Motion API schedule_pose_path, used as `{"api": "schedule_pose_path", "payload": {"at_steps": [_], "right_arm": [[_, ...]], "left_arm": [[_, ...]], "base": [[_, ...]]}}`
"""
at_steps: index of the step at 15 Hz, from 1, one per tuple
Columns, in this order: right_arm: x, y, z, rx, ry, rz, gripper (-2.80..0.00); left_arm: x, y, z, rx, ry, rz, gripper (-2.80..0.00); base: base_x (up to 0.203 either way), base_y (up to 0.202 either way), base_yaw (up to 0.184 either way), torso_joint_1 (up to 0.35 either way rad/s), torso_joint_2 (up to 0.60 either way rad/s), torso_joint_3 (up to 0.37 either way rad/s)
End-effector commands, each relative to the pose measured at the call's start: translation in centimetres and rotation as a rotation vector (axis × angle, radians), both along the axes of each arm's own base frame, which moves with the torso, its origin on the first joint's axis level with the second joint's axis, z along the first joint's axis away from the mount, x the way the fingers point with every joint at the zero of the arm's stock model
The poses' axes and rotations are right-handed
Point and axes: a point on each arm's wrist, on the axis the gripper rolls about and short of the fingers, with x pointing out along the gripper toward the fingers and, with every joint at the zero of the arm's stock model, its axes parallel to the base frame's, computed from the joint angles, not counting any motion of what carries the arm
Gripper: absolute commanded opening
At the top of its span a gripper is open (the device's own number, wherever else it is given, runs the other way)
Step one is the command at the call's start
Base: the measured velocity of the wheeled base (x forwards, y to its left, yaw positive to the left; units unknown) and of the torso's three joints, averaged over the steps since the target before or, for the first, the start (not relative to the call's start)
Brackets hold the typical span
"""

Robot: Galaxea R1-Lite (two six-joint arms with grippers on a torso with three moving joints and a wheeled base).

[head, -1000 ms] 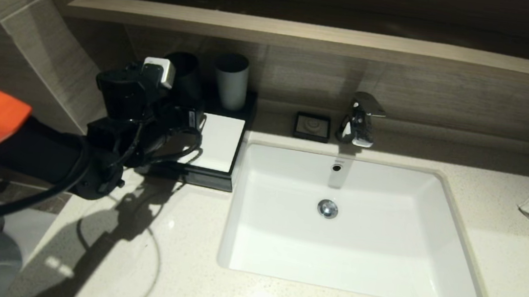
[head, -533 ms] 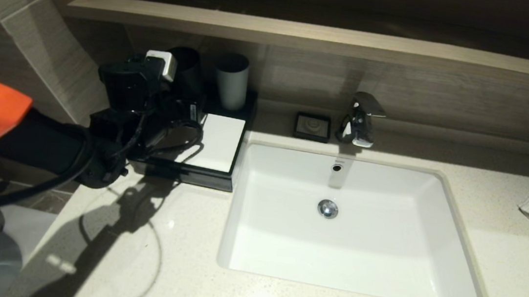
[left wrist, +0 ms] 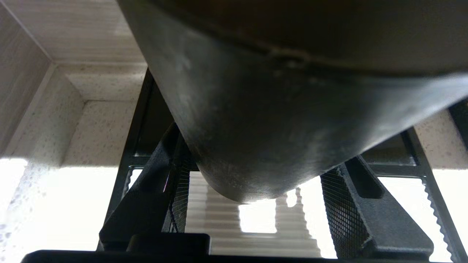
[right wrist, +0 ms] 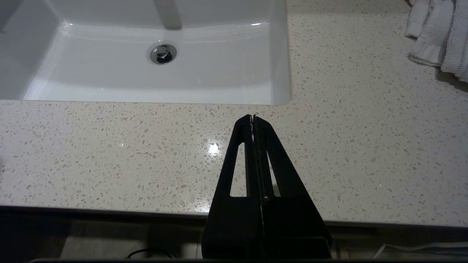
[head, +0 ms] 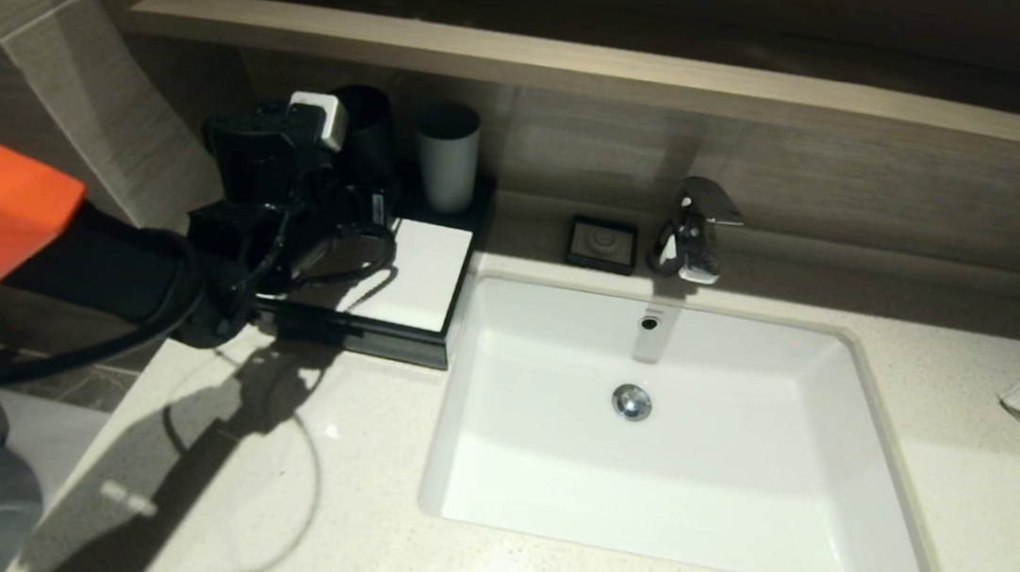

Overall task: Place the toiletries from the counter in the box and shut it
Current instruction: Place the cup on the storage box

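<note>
Left of the sink (head: 450,498), we find the left gripper (left wrist: 256,204) at the black tray (head: 399,345), its jaws spread on either side of a dark cup (left wrist: 278,109) and closed against its wall. A grey cup (head: 445,156) stands beside it on the tray, behind a white box (head: 421,272). Near the sink's front edge, the right gripper (right wrist: 253,118) hovers over the counter (right wrist: 109,153), fingers pressed together, empty.
</note>
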Motion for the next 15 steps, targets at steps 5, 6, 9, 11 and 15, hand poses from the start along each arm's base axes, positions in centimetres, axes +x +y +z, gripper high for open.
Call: {"api": "schedule_pose_path", "payload": {"at_steps": [5, 6, 9, 11, 15], "right_arm": [[0.0, 0.0, 0.0, 0.000, -0.001, 0.000, -2.80], [0.0, 0.0, 0.0, 0.000, 0.000, 0.000, -2.80], [0.0, 0.0, 0.0, 0.000, -0.001, 0.000, -2.80], [0.0, 0.0, 0.0, 0.000, -0.001, 0.000, -2.80], [0.0, 0.0, 0.0, 0.000, -0.001, 0.000, -2.80]], "left_arm": [[1.1, 0.0, -0.5, -0.002, -0.003, 0.009, -2.80], [1.2, 0.0, -0.4, -0.003, -0.005, 0.011, -2.80], [1.7, 0.6, -0.1, -0.008, -0.020, 0.028, -2.80], [2.0, 1.0, 0.0, -0.009, -0.027, 0.038, -2.80], [2.4, 0.9, -0.1, -0.009, -0.026, 0.038, -2.80]], "base": [[0.000, 0.000, 0.000, 0.000, 0.00, 0.000], [0.000, 0.000, 0.000, 0.000, 0.00, 0.000], [0.000, 0.000, 0.000, 0.000, 0.00, 0.000], [0.000, 0.000, 0.000, 0.000, 0.00, 0.000], [0.000, 0.000, 0.000, 0.000, 0.00, 0.000]]}}
